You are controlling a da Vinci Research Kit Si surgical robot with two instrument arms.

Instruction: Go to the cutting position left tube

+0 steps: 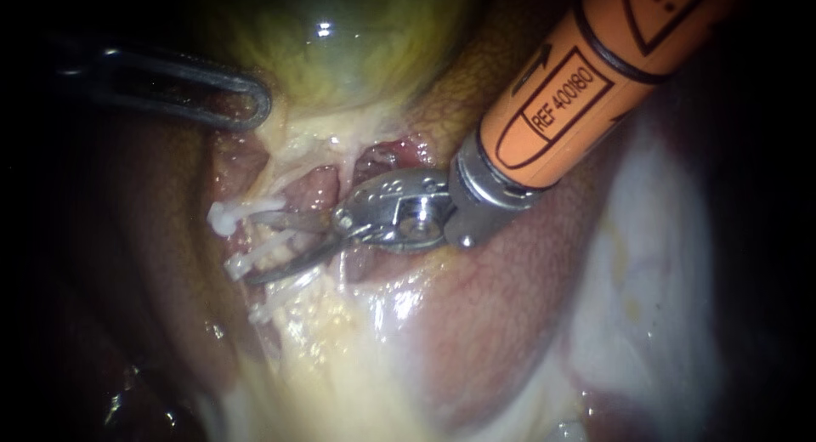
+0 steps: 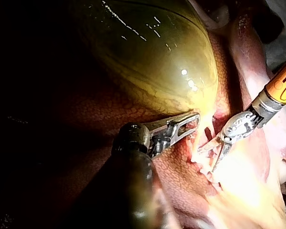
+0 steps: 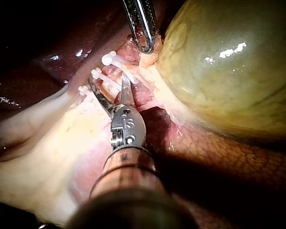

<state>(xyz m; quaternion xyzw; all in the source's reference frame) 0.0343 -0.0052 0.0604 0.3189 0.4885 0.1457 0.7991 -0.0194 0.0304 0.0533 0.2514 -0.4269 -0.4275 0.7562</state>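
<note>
Right instrument (image 1: 255, 246), blades apart among white clips (image 1: 225, 217) (three show), left instrument (image 1: 248, 106) at far left, jaws clamped on gallbladder (image 1: 357, 59) edge

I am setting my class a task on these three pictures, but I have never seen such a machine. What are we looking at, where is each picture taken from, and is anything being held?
This is a surgical robot working on a pig's liver and gallbladder outside the body, using two thin instruments. The endoscope view comes from a camera close over the tissue. The other two views come from cameras on each instrument's arm. The right instrument, with the orange shaft, ends in two small blades. They stand open beside three white clips and hold nothing. The left instrument, of dark metal, has its tip at the gallbladder's edge. Whether it grips there cannot be told.
</note>
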